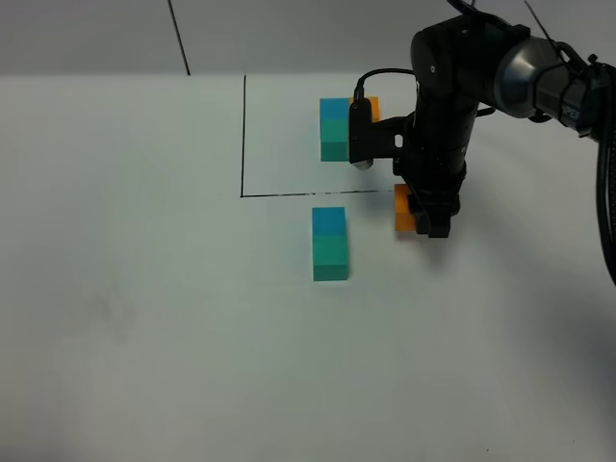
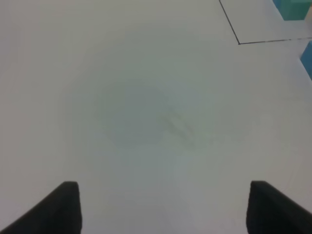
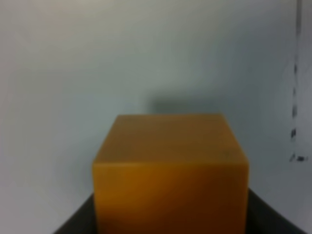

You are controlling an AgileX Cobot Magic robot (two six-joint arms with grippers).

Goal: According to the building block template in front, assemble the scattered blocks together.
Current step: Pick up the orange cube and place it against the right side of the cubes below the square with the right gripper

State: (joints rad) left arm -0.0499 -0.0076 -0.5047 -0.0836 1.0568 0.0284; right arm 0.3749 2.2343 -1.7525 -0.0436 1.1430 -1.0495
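Clamped shut on the orange cube (image 1: pixel 403 207) in the right gripper (image 1: pixel 420 219), just outside the near line of the black frame (image 1: pixel 243 135). Off to its left, apart: blue cube (image 1: pixel 328 221) touching teal cube (image 1: pixel 330 260); beyond, inside the frame, the template (image 1: pixel 334 125). Spread wide over bare table (image 2: pixel 146 122) with the left gripper (image 2: pixel 163 209).

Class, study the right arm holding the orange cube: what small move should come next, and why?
Probably slide the right gripper, shut on the orange cube, leftward until it meets the right face of the loose blue cube. In the framed template, orange sits right of blue, with teal-green in front. The loose blue cube touches its teal-green cube, and a gap separates orange from them.
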